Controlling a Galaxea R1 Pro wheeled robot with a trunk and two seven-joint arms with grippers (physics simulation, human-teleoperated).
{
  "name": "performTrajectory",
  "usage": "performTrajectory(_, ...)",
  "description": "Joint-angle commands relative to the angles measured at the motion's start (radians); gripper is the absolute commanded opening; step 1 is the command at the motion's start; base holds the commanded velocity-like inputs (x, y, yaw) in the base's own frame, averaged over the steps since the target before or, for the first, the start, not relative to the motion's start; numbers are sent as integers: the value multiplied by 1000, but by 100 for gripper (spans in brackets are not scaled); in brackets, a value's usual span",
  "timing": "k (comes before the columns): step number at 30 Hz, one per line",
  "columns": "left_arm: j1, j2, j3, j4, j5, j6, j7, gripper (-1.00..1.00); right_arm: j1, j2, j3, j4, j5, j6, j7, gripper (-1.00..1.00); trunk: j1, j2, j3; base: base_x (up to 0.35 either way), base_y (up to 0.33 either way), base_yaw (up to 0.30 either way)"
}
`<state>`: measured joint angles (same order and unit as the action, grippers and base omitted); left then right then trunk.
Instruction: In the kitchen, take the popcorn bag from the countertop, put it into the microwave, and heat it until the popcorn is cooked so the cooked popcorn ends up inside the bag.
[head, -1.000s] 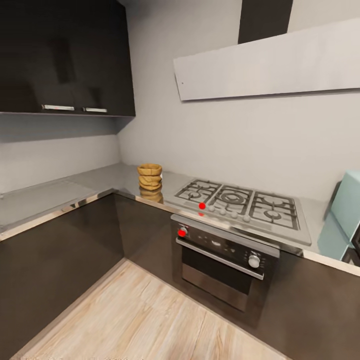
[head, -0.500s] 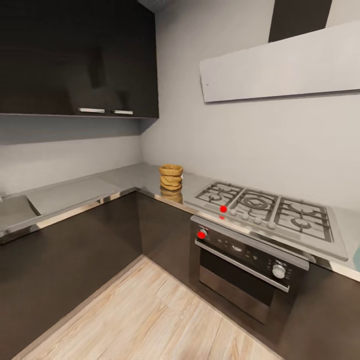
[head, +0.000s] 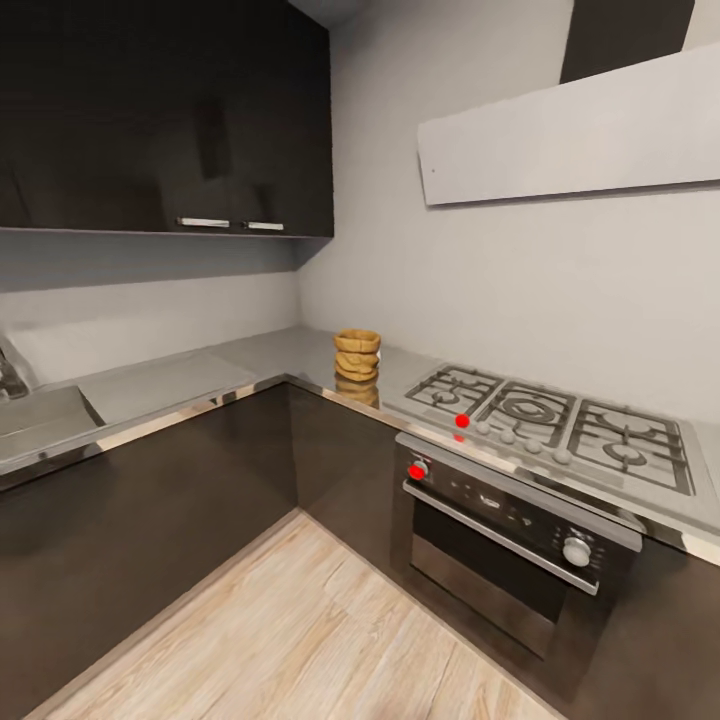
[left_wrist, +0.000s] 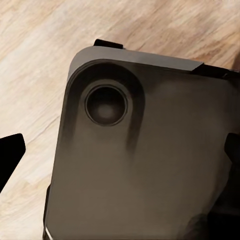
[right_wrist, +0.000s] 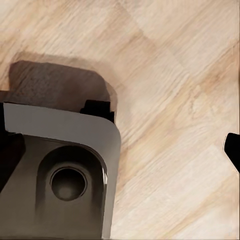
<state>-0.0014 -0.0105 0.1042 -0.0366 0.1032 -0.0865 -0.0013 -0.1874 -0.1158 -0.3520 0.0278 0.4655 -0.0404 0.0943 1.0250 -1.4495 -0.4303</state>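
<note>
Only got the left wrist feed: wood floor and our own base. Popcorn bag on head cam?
Observer: Yes. The popcorn bag stands upright on the countertop, near the inner corner.
Operator: What's beside it?
Observer: A gas hob to its right in the head view, apart from it.
Operator: Under the hob?
Observer: An oven with its door shut.

Head camera wide on the kitchen corner; wrist cameras aimed at the floor.
The head view looks forward and down over the worktop (head: 250, 365) and gas hob (head: 560, 425); both wrist views face down, close above the robot's dark base (left_wrist: 145, 165), sharing the wooden floor (right_wrist: 170, 100).
</note>
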Motion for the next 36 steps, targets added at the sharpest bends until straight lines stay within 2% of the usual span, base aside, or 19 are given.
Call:
performTrajectory(1,0,0,5,0,8,-1,0,100,-1,0,-9,3,30,-5,-1,100,0,-1,-1,34,0,0)
performTrajectory(6,0,0,1,1,10,9,0,100,-1,-1,-10,4,53,-1,-2,100,0,-1,-1,247,31,0)
performTrajectory(27,0,1,2,1,10,10,-2,100,-1,-2,-10,4,53,-3,-3,100,0,-1,-1,296,206,0)
performTrajectory(36,0,1,2,1,10,8,0,100,-1,-2,-10,4,54,0,-2,100,0,-1,-1,318,39,0)
